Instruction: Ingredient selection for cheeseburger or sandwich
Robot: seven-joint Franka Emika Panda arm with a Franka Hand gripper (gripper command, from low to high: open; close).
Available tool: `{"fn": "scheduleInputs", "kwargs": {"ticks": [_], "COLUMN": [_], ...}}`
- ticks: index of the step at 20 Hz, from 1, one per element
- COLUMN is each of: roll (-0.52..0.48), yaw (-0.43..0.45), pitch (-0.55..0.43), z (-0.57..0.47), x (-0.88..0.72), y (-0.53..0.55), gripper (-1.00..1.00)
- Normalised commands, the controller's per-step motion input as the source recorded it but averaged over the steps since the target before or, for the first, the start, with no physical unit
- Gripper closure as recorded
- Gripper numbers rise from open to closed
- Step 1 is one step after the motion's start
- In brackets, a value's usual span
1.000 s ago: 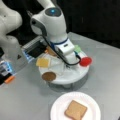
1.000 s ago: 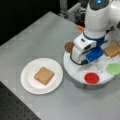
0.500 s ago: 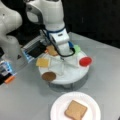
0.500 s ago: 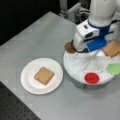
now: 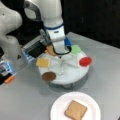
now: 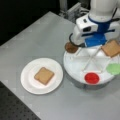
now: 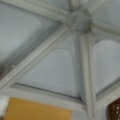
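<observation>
1. Grey table (image 5: 105, 75), carrying a white sectioned tray (image 5: 75, 77) towards a front view's top and a white plate (image 5: 56, 106) towards its bottom.
2. Arm bent down over the tray, gripper (image 5: 59, 48) low above the dividers near the hub, on the side of the cheese and patty sections. Cannot tell how far the jaws are parted, nor whether anything is held: hidden under the wrist housing in both front views, absent from the wrist view.
3. On the plate, one toast slice (image 6: 44, 75) lying flat and alone: sandwich base laid, nothing stacked on it yet.
4. In the tray, each in its own section: second toast slice (image 6: 111, 48), cheese square (image 5: 43, 62), patty (image 5: 48, 76), green leaf (image 6: 113, 68), red disc (image 6: 91, 78).
5. Wrist view: bare sections and ribs, cheese at the bottom edge, patty at the bottom right corner.
6. Judged step: choosing a filling, gripper nearest cheese and patty.
7. Judged need: centring over one flat piece, clear of the raised ribs, fingers straddling its edges.
</observation>
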Motion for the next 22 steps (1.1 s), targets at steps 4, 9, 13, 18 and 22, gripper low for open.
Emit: {"fn": "scheduleInputs", "kwargs": {"ticks": [4, 9, 13, 18, 22], "roll": [-0.137, 0.028, 0.209, 0.309, 0.371], "yaw": [-0.459, -0.573, -0.47, -0.225, -0.075], "pitch": [0.063, 0.118, 0.196, 0.167, 0.126], "z": [0.19, 0.03, 0.03, 0.14, 0.09], "x": [-0.05, 0.08, 0.24, 0.37, 0.43], "y": [-0.32, -0.4, -0.42, -0.36, -0.34], "gripper": [-1.0, -1.0, -1.0, -1.0, -1.0]}}
